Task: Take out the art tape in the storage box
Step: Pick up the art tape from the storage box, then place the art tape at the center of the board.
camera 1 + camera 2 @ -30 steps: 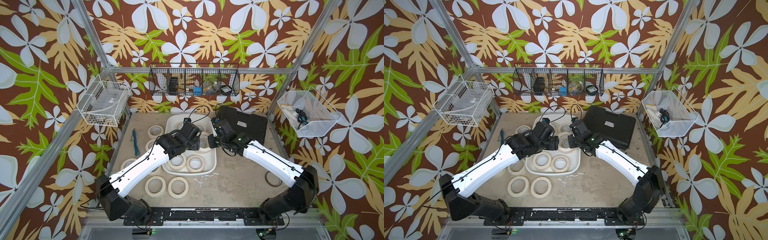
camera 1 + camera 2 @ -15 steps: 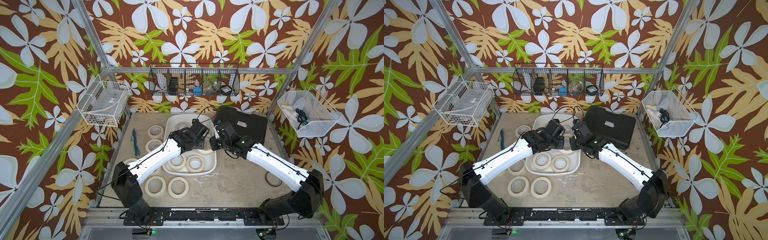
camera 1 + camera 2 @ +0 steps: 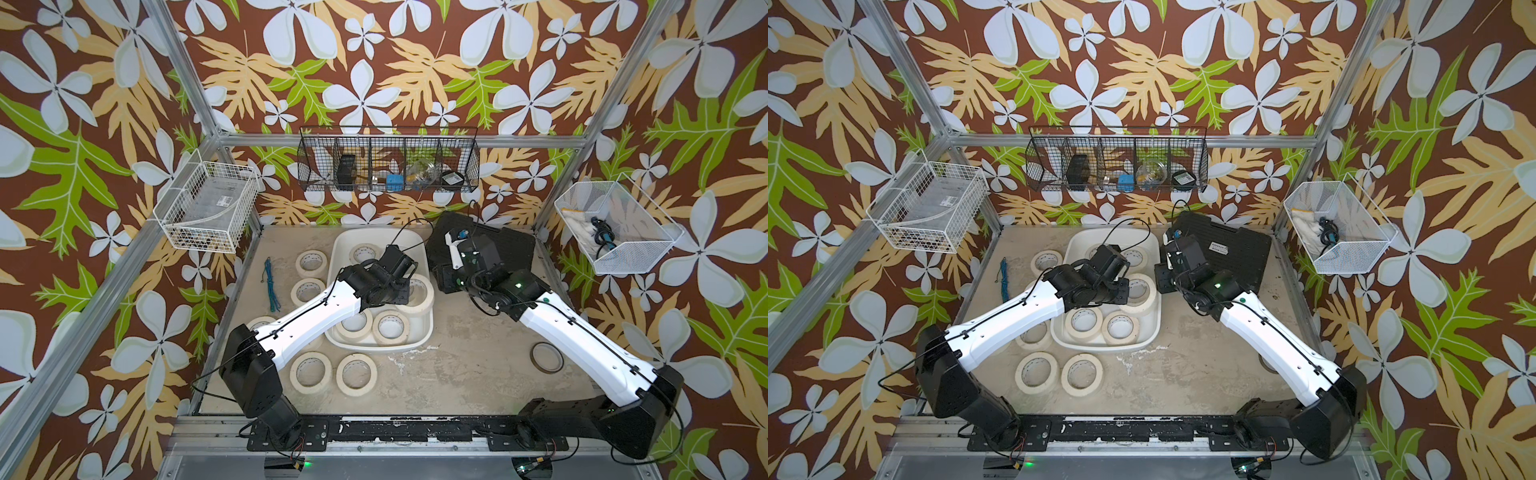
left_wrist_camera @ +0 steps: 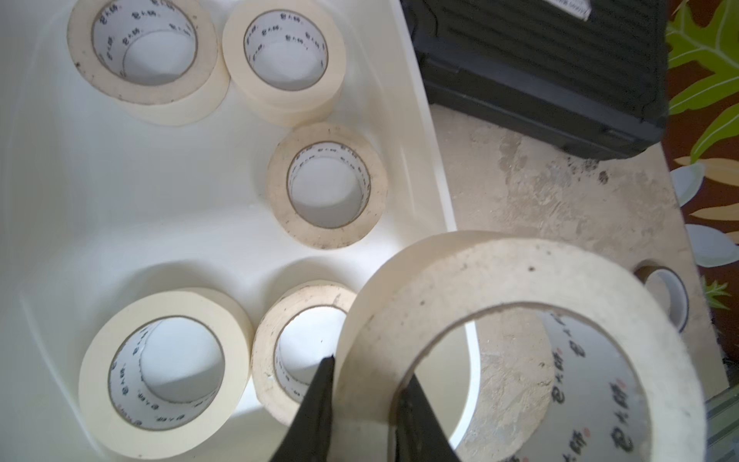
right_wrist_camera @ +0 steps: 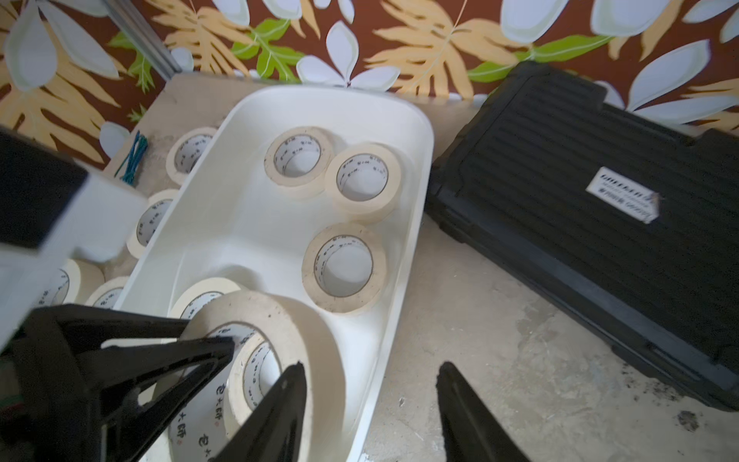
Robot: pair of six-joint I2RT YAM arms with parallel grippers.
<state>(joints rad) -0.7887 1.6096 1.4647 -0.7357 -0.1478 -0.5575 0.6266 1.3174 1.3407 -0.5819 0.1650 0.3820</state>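
My left gripper is shut on one cream art tape roll, one finger inside the ring and one outside. It holds the roll tilted above the right rim of the white storage box. In both top views the held roll hangs at that rim. Several more rolls lie flat on the box floor. My right gripper stands open right beside the held roll, nothing between its fingers. It hovers over the box rim and the table.
Several tape rolls lie on the table left of and in front of the box. A black ribbed case sits at the back right. A thin dark ring lies front right, a blue-green cord at the left. Wire baskets hang on the walls.
The left gripper has shut on the roll at the box's right rim. The right gripper, shut a second ago, has opened and let go of that roll.
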